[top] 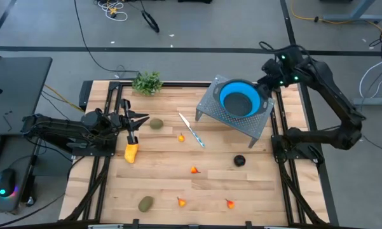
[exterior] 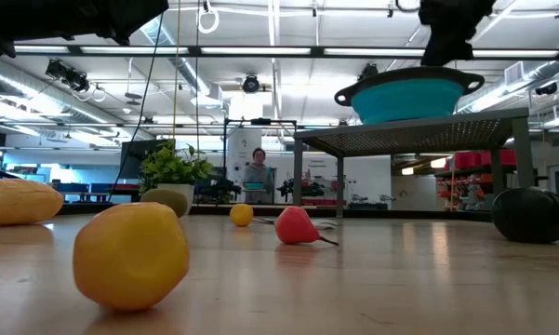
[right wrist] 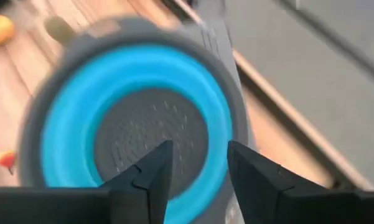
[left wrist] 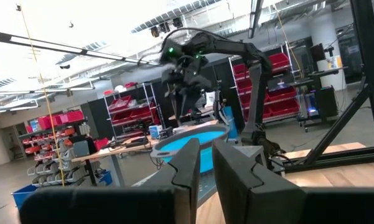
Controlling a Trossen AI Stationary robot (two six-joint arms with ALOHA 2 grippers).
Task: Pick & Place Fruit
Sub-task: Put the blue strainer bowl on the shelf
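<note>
The fruit lies scattered on the wooden table (top: 254, 191). A yellow oblong one (top: 131, 152) lies near my left gripper (top: 132, 125), which is slightly open and holds nothing. One olive oval (top: 156, 124) lies just beyond that gripper and another (top: 145, 203) near the front edge. A dark round fruit (top: 239, 161) lies toward the right, with several tiny orange-red pieces (top: 194, 169) between them. A blue bowl (top: 241, 98) rests on a grey perforated stand (top: 257, 124). My right gripper (right wrist: 199, 168) hangs open over the bowl (right wrist: 81, 124), with nothing between its fingers.
A slim knife (top: 192, 130) with a white blade lies mid-table beside the stand. A leafy green sprig (top: 147, 83) sits at the far edge. Black frame rails (top: 102, 172) run along the table's left and right sides. A person (exterior: 258, 172) stands far off in the room.
</note>
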